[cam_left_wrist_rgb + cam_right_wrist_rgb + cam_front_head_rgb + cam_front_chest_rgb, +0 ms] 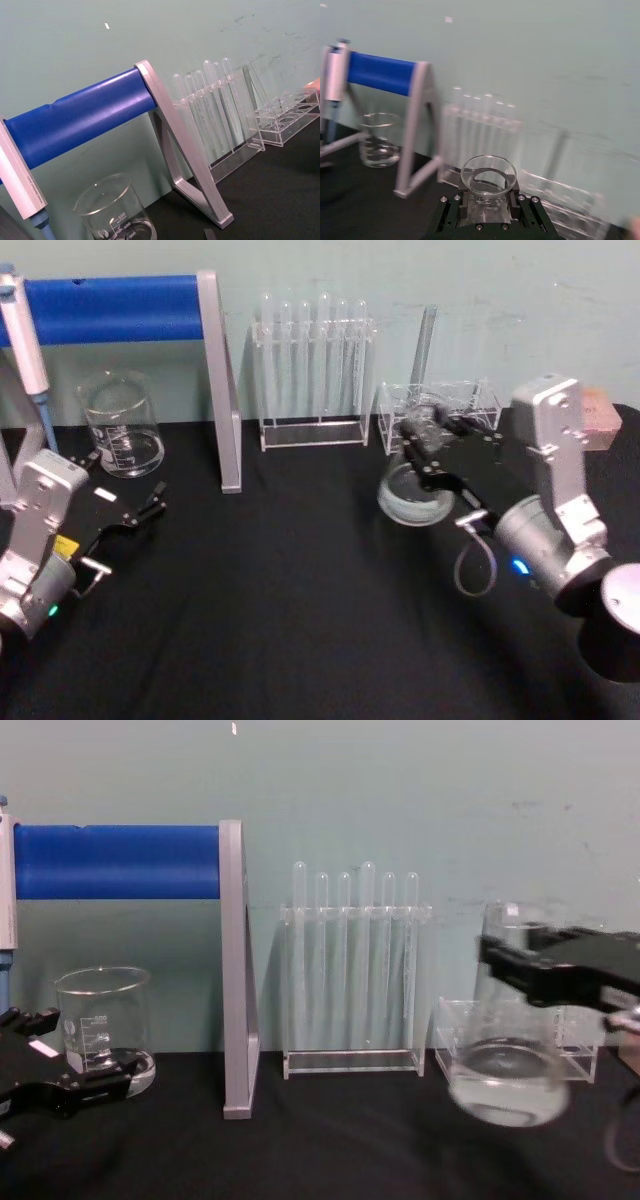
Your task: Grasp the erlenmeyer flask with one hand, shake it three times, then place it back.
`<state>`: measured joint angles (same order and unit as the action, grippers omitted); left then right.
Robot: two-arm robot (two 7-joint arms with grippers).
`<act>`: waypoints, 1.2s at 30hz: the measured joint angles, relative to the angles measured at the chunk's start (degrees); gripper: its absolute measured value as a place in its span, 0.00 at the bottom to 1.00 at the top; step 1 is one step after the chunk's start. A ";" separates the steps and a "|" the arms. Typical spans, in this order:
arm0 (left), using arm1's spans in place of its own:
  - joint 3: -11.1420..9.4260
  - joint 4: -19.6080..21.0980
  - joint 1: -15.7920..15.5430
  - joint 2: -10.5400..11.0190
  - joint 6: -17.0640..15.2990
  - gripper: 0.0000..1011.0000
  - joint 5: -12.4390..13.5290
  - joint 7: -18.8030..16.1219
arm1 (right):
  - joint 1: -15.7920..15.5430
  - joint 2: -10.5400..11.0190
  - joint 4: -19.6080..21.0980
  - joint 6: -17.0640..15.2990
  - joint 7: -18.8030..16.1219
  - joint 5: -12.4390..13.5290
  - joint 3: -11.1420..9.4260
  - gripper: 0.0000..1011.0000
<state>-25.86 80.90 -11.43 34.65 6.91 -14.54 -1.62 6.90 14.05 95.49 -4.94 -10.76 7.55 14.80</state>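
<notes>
The erlenmeyer flask (412, 495) is clear glass with a wide round base. It hangs in the air over the right side of the black table, its base tilted and blurred. My right gripper (428, 445) is shut on its neck. From the chest view the flask (508, 1082) floats in front of a low acrylic rack, the right gripper (525, 965) clamping it just under the rim. The right wrist view looks down at the flask's flared rim (488, 174) between the black fingers (451, 210). My left gripper (125, 535) rests open at the table's left, holding nothing.
A straight-sided glass beaker (122, 430) stands at the back left near the left gripper. A blue bar on a grey stand (215, 380) holds a pipette (22, 330). A test tube rack (315, 370) and a low acrylic rack (470, 400) line the back wall.
</notes>
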 joint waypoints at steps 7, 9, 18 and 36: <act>0.00 0.00 0.00 0.00 0.00 0.99 0.00 0.00 | -3.96 -0.49 2.79 -0.46 4.32 -1.14 -5.21 0.45; 0.00 0.00 0.00 0.00 0.00 0.99 0.00 0.00 | -4.59 -0.66 3.21 -0.52 4.82 -1.24 -6.09 0.45; 0.00 0.00 0.00 0.00 0.00 0.99 0.00 0.00 | -5.98 -1.84 4.00 -0.58 4.72 -1.42 -8.34 0.45; 0.00 0.00 0.00 0.00 0.00 0.99 0.00 0.00 | 1.87 -1.87 -2.69 1.51 -10.21 2.93 2.80 0.45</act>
<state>-25.86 80.90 -11.43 34.65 6.91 -14.55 -1.62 8.77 12.18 92.80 -3.43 -20.97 10.48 17.60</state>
